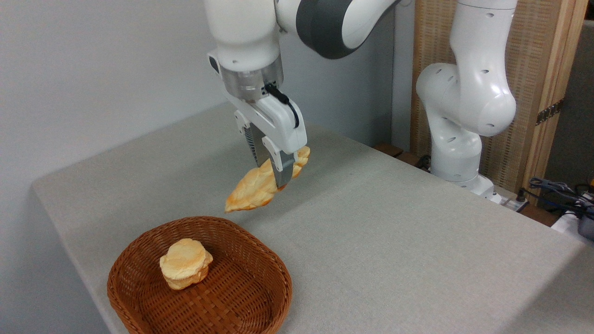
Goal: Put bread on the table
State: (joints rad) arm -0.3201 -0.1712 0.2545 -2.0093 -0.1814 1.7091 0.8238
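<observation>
One end effector [274, 174] pinching bread [253, 188] near its upper half; loaf hangs tilted, low end forward, clear above counter [394, 232], just beyond basket [260, 260] rim. Small bun [185, 263] sits in basket. Likely carried clear for set-down on bare fabric.

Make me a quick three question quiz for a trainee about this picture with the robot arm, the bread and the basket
1. True or false: the braided loaf is lying in the wicker basket.
2. What does the gripper hold?
A. the round bun
B. the braided loaf
C. nothing
3. Fill in: the round bun sits inside the ____.

Key
1. False. The loaf hangs tilted in the air, above the grey table and just beyond the basket's far rim, lower end toward the basket.
2. B. The fingers are closed on the loaf near its upper end.
3. Wicker basket.
</observation>
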